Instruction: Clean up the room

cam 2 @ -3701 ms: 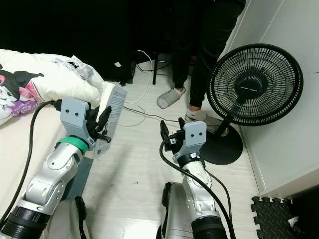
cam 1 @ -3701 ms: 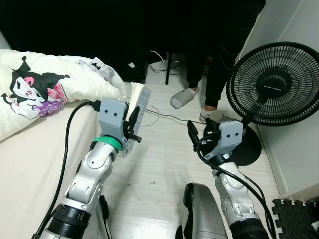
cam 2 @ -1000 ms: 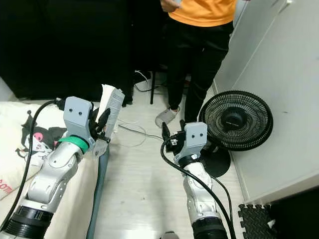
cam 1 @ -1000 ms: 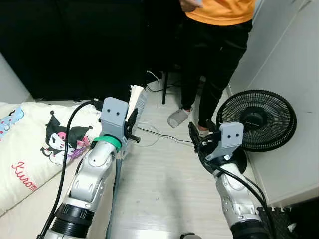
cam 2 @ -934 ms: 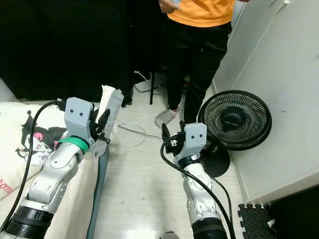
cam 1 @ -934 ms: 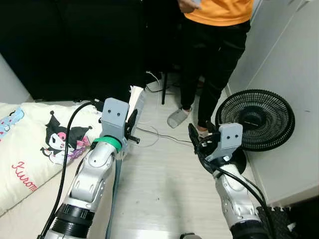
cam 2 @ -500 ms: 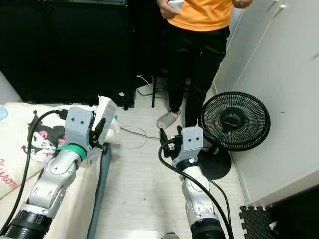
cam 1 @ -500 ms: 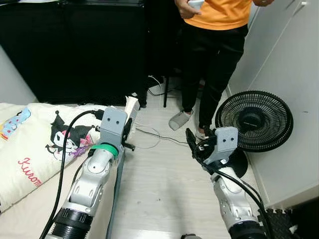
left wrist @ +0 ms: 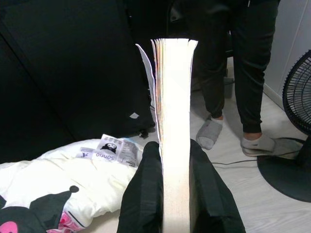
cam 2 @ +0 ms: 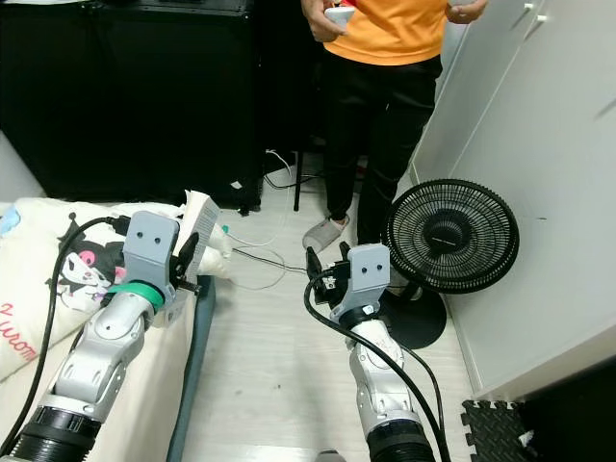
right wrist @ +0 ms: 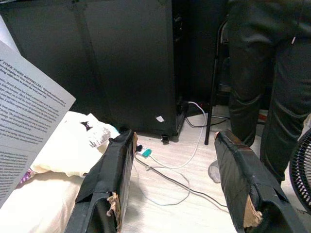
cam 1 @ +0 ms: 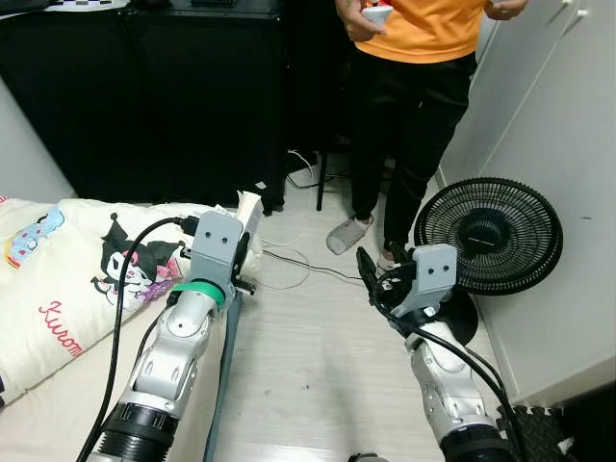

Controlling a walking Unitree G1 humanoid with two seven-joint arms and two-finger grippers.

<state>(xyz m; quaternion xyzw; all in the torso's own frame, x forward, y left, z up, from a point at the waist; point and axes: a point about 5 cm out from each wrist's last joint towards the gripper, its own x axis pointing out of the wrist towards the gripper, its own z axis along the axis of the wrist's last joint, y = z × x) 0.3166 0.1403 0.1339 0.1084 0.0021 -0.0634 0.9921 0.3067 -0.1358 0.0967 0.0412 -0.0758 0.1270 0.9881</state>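
My left gripper (cam 1: 243, 248) is shut on a thick white book (left wrist: 173, 121), held upright on edge above the side of the bed (cam 1: 67, 385); the same book (cam 2: 198, 223) shows in the head view, and its back cover (right wrist: 26, 131) in the right wrist view. My right gripper (cam 1: 371, 276) is raised at mid-floor, open and empty, its black fingers (right wrist: 109, 179) spread wide apart.
A person in an orange shirt and black trousers (cam 1: 414, 125) stands ahead, holding a small device. A black floor fan (cam 1: 487, 236) stands at the right by white cabinet doors (cam 1: 558, 144). Cables (cam 1: 294, 260) trail over the pale floor. A cartoon-print duvet (cam 1: 91, 265) lies on the bed; black furniture (cam 1: 154, 96) behind.
The camera has tilted up and pulled back, bringing more of the person and the black furniture into view. The left gripper still holds the book; the right gripper stays open.
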